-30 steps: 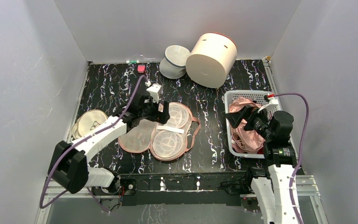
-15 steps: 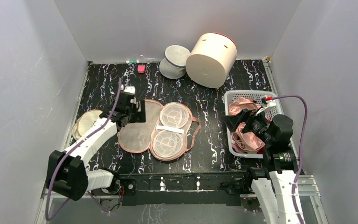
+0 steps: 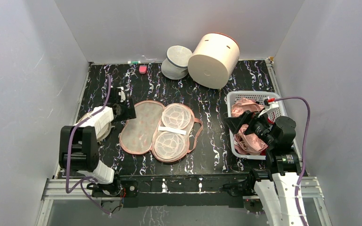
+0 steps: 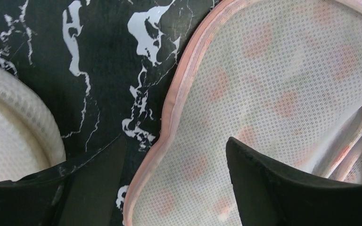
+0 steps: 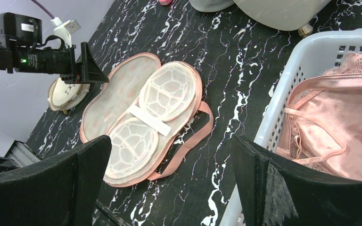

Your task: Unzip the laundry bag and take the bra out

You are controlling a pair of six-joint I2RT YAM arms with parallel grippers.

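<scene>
Black marbled bench (image 3: 207,150), veined in white, boxed in by plain pale grey walls (image 3: 28,70) on three sides. Mid-bench, the laundry bag (image 3: 143,127) lies open and flat, mesh lining up. The left fingers (image 4: 273,188) hover spread over its pink left edge, gripping nothing. On the right, the bra (image 5: 344,122) sits heaped in the white basket (image 5: 283,89), and the right fingers (image 5: 283,188) hang wide apart above the basket's left wall, empty. Far back, a cream cylinder (image 3: 213,60) leans tilted; a pale round disc (image 5: 66,99) rests at the bench's left edge.
</scene>
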